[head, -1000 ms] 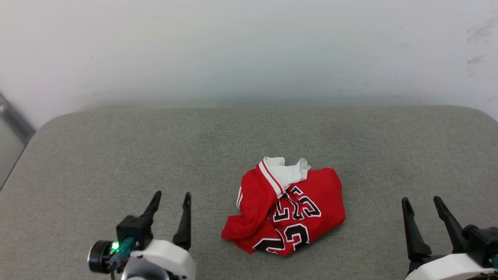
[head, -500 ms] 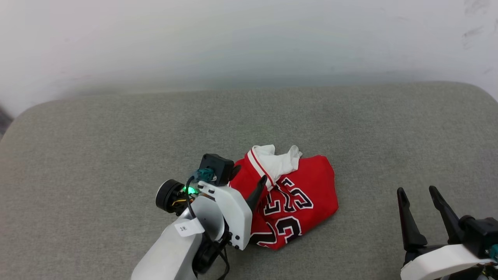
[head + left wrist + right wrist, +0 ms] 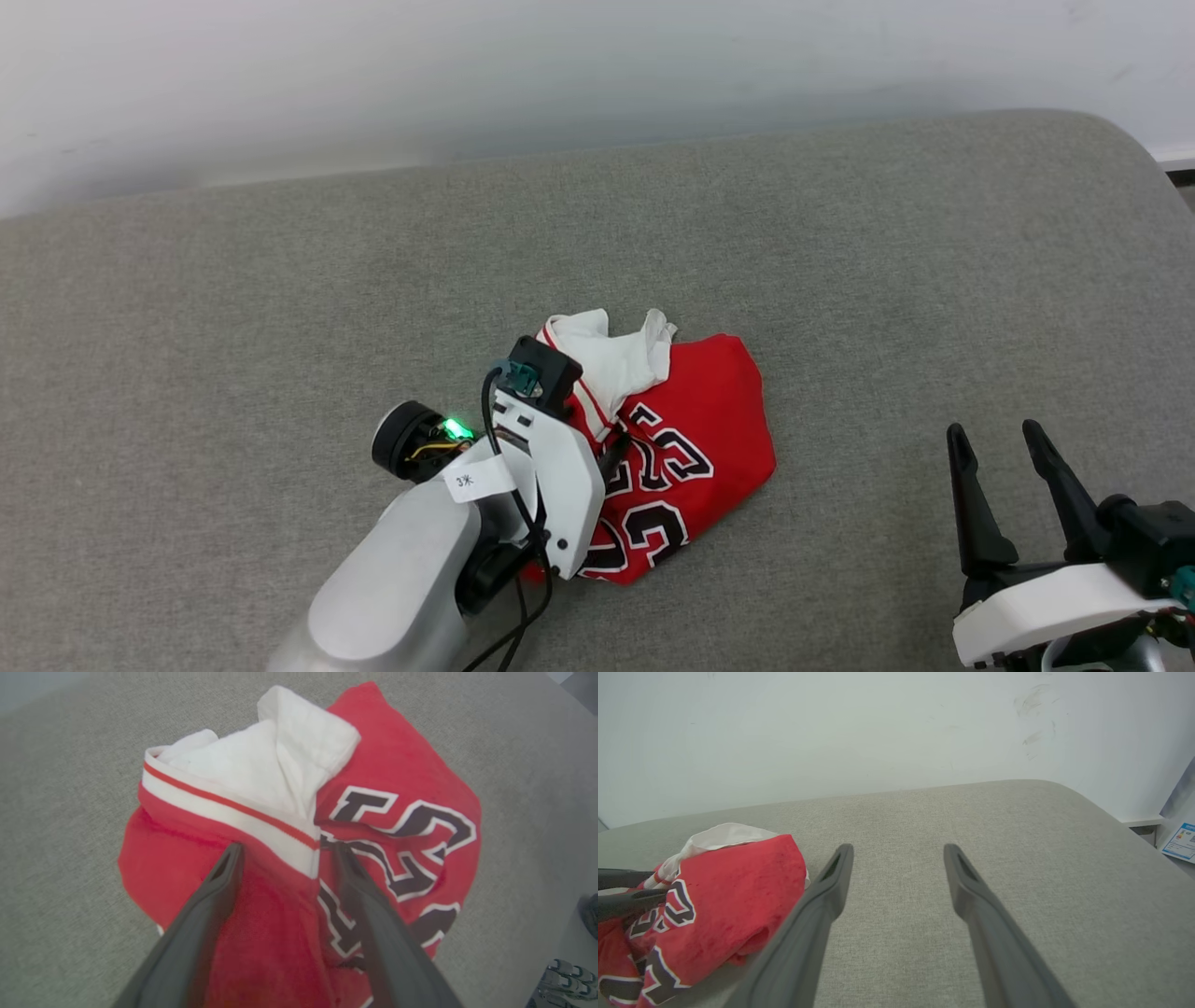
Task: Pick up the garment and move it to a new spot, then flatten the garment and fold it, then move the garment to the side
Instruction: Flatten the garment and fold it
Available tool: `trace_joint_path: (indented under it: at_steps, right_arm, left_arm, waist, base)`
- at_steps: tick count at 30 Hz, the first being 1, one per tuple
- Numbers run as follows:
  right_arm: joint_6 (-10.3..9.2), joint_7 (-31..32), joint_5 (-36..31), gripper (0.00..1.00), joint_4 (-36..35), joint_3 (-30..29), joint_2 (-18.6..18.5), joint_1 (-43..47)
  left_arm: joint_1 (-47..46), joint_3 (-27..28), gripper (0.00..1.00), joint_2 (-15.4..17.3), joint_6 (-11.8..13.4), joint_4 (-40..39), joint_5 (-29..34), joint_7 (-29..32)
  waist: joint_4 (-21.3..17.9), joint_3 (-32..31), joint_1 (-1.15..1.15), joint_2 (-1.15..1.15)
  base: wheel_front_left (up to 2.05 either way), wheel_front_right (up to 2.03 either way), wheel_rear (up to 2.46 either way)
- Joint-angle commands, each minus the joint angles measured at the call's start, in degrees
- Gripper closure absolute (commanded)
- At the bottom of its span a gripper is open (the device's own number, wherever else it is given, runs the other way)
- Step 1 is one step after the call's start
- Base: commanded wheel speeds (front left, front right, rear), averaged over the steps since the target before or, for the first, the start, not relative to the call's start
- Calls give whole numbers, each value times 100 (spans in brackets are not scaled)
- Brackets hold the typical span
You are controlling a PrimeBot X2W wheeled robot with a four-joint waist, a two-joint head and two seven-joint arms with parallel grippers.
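The garment [image 3: 691,420], marked 23, is seen crumpled mid-frame. The left gripper [image 3: 286,847] is spread wide over it, the right gripper [image 3: 992,429] wide and empty, lower right. A shoe [image 3: 565,977] is caught by the left wrist view.

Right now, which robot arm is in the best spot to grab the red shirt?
Left. The left gripper is open right over the crumpled garment, fingers either side of a red fold. The right gripper, open too, is off beside it over the grey surface.

Your left arm [image 3: 401,588] is hiding part of the garment [image 3: 714,411] from you. The edge is cutting off a shoe [image 3: 566,977]. The arm's label [image 3: 467,481] is small but readable.
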Motion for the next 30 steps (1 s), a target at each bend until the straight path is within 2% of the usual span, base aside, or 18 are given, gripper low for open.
trace_joint_path:
  at_steps: [1, 6, 9, 13, 18, 19, 21, 27, 30]
  right_arm:
    - [-1, -42, 36, 0, 36, -4, 6, -71]
    - [-2, -82, 39, 0, 120, -62, 6, -91]
    - [-2, -93, 33, 0, 150, -86, 6, -65]
    - [-2, -79, 56, 0, 177, -105, 5, -8]
    - [-2, -37, 80, 0, 166, -139, 6, 83]
    - [-1, -14, 78, 0, 158, -152, 6, 98]
    - [-2, 24, 60, 0, 143, -156, 5, 126]
    - [-2, 82, 33, 0, 104, -137, 5, 173]
    - [-1, 107, 17, 0, 91, -129, 5, 183]
  left_arm:
    - [-90, -1, 100, 6, -18, -13, -15, -69]
    - [-156, 82, 100, 51, 69, -158, 38, -344]
    - [-83, 193, 100, 98, 216, -348, 85, -631]
    - [282, 463, 100, 174, 555, -669, 37, -1037]
    - [1038, 886, 100, 297, 1073, -1006, -162, -1306]
    - [1391, 1048, 100, 336, 1248, -1080, -295, -1347]
    - [1729, 1182, 100, 369, 1398, -1120, -411, -1364]
    - [2735, 1443, 100, 373, 1683, -1053, -817, -1261]
    - [2992, 1483, 100, 320, 1717, -992, -972, -1218]
  waist:
    - [-12, 24, -1, 0]
    - [60, -3, -1, 0]
    - [153, -75, -1, 0]
    - [274, -197, -1, 0]
    - [458, -314, -1, 0]
    - [535, -347, -1, 0]
    - [605, -374, -1, 0]
    - [729, -440, -1, 0]
    - [749, -466, -1, 0]
  base:
    - [0, 0, 0]
    - [0, 0, 0]
    - [0, 0, 0]
    - [0, 0, 0]
    - [0, 0, 0]
    - [0, 0, 0]
    - [0, 0, 0]
    - [0, 0, 0]
    - [0, 0, 0]
